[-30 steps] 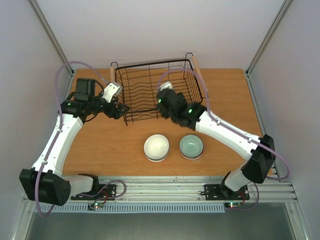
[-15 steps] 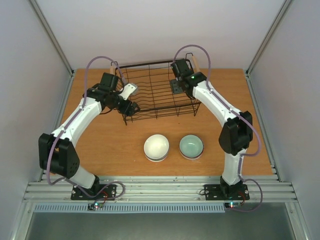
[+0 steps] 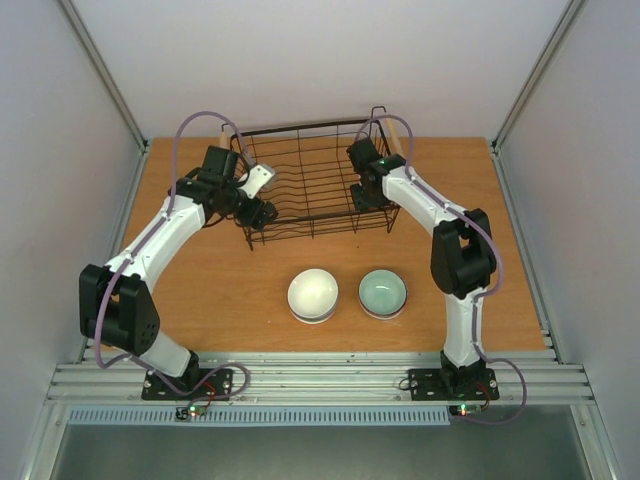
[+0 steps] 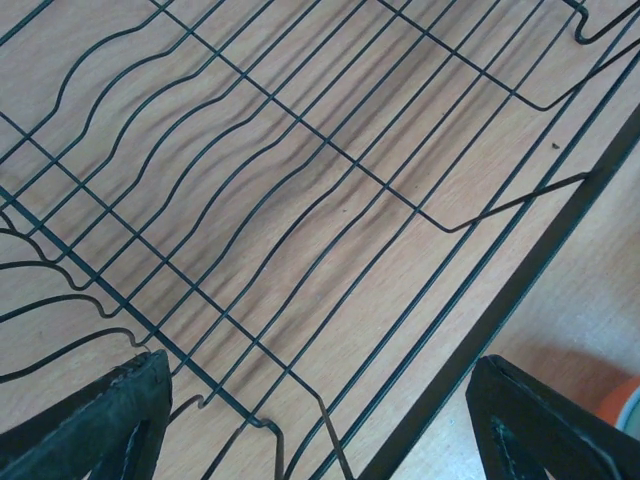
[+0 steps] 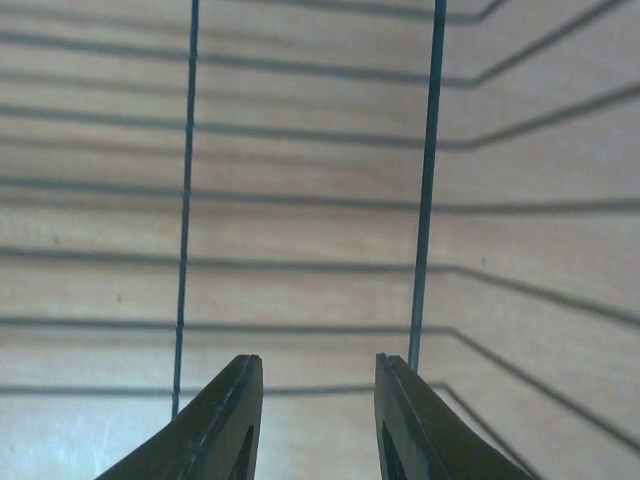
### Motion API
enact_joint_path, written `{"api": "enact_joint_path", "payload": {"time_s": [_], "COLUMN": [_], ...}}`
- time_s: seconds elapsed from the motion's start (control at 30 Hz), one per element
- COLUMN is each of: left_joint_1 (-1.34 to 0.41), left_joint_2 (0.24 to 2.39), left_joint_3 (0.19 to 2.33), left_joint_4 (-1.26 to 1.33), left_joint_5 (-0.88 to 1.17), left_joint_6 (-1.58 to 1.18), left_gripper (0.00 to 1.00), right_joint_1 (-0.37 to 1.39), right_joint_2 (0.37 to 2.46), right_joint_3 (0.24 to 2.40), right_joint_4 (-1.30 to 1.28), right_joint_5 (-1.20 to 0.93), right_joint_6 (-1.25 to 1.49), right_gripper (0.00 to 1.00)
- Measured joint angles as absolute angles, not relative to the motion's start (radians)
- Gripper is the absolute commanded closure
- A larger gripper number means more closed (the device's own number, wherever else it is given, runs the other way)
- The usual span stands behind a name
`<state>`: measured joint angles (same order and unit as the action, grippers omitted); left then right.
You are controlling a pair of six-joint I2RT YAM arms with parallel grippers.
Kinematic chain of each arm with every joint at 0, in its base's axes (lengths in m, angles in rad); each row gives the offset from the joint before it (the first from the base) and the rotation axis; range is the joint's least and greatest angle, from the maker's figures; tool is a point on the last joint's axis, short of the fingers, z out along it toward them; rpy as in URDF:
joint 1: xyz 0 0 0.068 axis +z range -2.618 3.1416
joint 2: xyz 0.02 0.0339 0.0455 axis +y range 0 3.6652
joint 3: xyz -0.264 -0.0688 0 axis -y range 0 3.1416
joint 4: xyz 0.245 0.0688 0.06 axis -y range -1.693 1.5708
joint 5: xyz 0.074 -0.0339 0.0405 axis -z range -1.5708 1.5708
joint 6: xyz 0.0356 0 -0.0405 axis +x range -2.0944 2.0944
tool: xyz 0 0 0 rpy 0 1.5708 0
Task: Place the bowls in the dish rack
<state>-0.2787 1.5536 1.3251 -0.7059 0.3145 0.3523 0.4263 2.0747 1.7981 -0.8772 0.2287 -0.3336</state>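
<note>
The dish rack point(image 3: 315, 185), a black wire basket with wooden handles, stands at the back centre with no bowl in it. A white bowl point(image 3: 313, 295) and a pale mint bowl point(image 3: 382, 293) sit side by side on the table in front of it. My left gripper point(image 3: 262, 212) is wide open and empty at the rack's left front corner; its wrist view point(image 4: 320, 430) looks down on the wavy wire bottom point(image 4: 300, 200). My right gripper point(image 3: 363, 194) is inside the rack's right side, its jaws a little apart and empty point(image 5: 318, 420).
A patch of orange point(image 4: 622, 400) shows at the right edge of the left wrist view, outside the rack's bottom bar. White walls enclose the wooden table point(image 3: 200, 290) on three sides. A metal rail point(image 3: 320, 375) runs along the near edge.
The right arm has swung from the rack's front to its right side, with the gripper down inside. The left arm has folded closer to the rack's left corner. The rack has not turned.
</note>
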Motion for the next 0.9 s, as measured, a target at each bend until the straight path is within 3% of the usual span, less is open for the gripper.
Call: {"api": "enact_joint_path", "payload": {"time_s": [0.37,0.8,0.87,0.9], "left_joint_1": [-0.282,-0.282,-0.282,-0.282], "left_joint_2": [1.530,1.507,1.496,1.489], "left_joint_3": [1.262,1.222,1.221,1.221], "left_joint_4": [-0.673,-0.661,-0.661,-0.661], "left_joint_5": [0.273,0.261,0.259,0.255], "left_joint_6": [0.355,0.343,0.339,0.336], "left_gripper": [0.19,0.15,0.14,0.14], "right_joint_1": [0.464,0.499,0.503,0.506], "right_joint_2": [1.825,1.788,1.786,1.786], "right_joint_3": [1.587,1.526,1.528,1.531], "right_joint_4": [-0.854,-0.867,-0.875,-0.877], "right_joint_5": [0.213,0.213,0.213,0.215], "right_joint_6": [-0.291,-0.265,-0.266,-0.266], "right_gripper": [0.66,0.61,0.57,0.49]}}
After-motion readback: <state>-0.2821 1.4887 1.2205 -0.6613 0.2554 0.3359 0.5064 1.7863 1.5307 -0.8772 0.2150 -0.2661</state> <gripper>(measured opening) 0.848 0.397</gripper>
